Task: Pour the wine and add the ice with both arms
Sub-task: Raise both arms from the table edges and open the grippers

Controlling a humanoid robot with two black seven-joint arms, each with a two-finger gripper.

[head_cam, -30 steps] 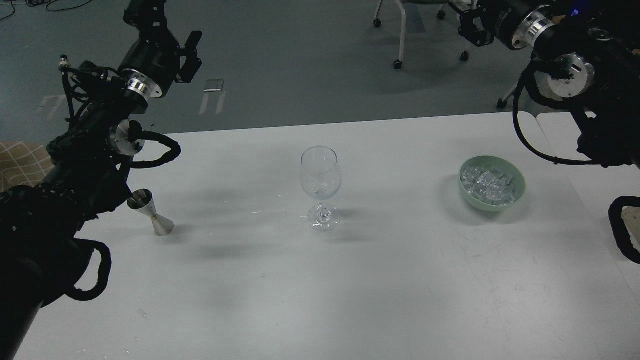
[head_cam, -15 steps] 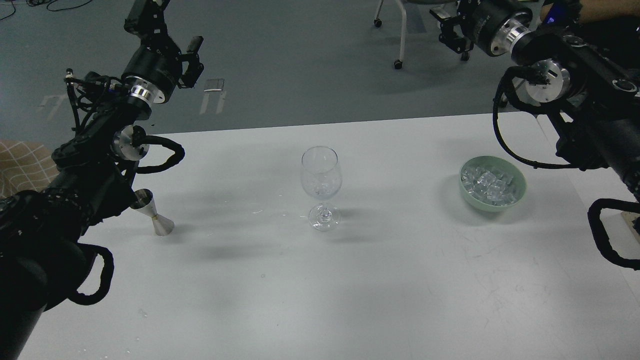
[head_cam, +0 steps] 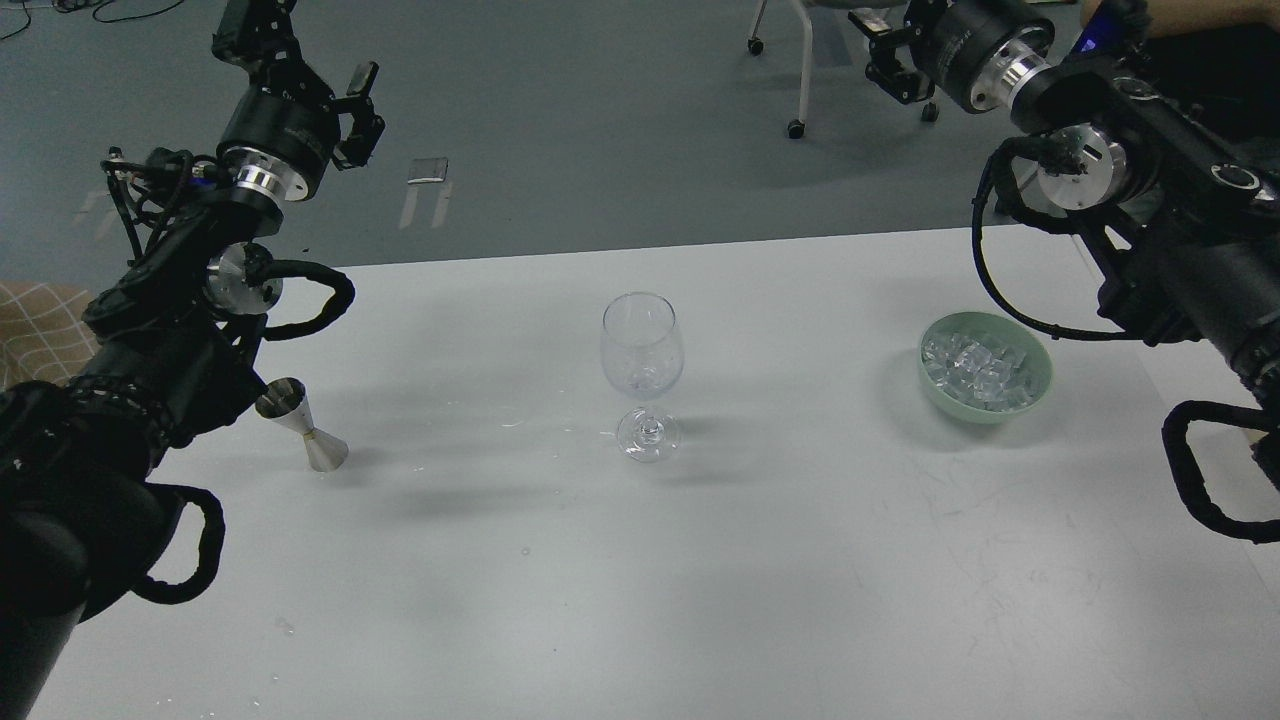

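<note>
A clear wine glass [head_cam: 641, 350] stands upright in the middle of the white table [head_cam: 700, 580]; faint glints show low in its bowl, and I cannot make out any wine. The ice [head_cam: 978, 368], several small clear cubes, lies in a pale green bowl [head_cam: 1036, 386] at the right. A small steel jigger [head_cam: 303, 427] stands at the left, beside my left arm. My left gripper [head_cam: 300, 65] is raised high above the floor beyond the table's far left, fingers apart and empty. My right gripper [head_cam: 888, 52] is raised at the top right, far behind the bowl, dark and end-on.
The table's far edge runs across the view behind the glass. White chair legs on castors [head_cam: 797, 126] stand on the grey floor beyond. A checked beige cloth [head_cam: 35, 325] shows at the left edge. Black cables loop off both arms.
My left gripper has moved slightly to the left. My right arm has moved slightly leftward, its gripper still held high behind the bowl. Glass, jigger and bowl have not moved.
</note>
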